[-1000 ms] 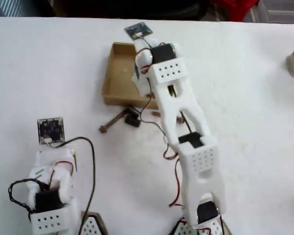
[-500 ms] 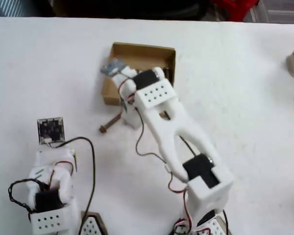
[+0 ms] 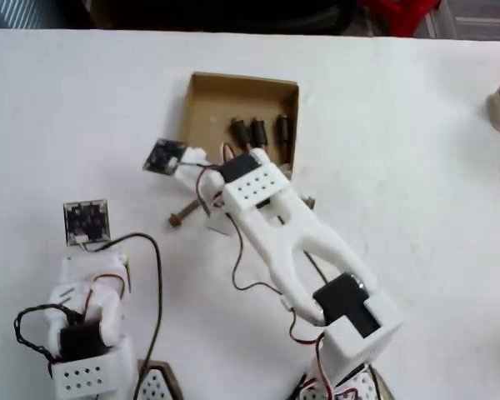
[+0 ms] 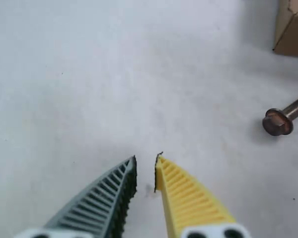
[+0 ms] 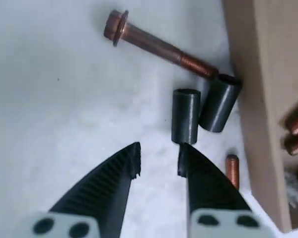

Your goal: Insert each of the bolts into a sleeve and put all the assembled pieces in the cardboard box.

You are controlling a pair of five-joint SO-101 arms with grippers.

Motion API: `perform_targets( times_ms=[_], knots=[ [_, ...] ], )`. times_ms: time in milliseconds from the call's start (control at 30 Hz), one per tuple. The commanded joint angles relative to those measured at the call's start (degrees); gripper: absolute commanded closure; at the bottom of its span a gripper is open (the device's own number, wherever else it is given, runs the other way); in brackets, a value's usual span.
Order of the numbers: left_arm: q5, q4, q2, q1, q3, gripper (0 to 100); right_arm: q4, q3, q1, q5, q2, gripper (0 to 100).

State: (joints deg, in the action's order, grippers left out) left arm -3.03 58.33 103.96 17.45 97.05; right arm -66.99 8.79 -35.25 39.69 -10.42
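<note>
Apparent step: fetching a sleeve [image 5: 185, 122] beside the cardboard box [image 5: 268, 74]. The right gripper [image 5: 159, 158] has fingers narrowly parted, empty. Next, probably: widen, straddle sleeve.

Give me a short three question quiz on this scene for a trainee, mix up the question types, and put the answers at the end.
1. True or false: a bolt lies on the table, outside the cardboard box.
2. In the right wrist view, how many sleeves lie on the table? A) one B) two C) four
3. Fill in: the thing nearest the tips of the right gripper is a ____.
Key: 1 true; 2 B; 3 sleeve.
</note>
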Motion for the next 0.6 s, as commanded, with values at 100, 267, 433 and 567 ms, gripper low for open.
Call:
perform_targets(
  times_ms=[100, 267, 433, 567],
  knots=[
    [0.7, -0.09, 0.48, 0.57, -0.09, 90, 7.43, -0.7, 1.8, 3.69, -5.93, 89.3],
    [0.7, -0.18, 0.48, 0.57, -0.09, 90, 10.07, -0.7, 1.71, 5.98, -7.96, 89.3],
    [0.7, -0.18, 0.48, 0.57, -0.09, 90, 12.09, -0.7, 2.24, 6.15, -8.22, 89.2],
    [0.7, -0.18, 0.48, 0.57, -0.09, 90, 12.09, -0.7, 1.8, 6.15, -8.31, 86.1]
  ],
)
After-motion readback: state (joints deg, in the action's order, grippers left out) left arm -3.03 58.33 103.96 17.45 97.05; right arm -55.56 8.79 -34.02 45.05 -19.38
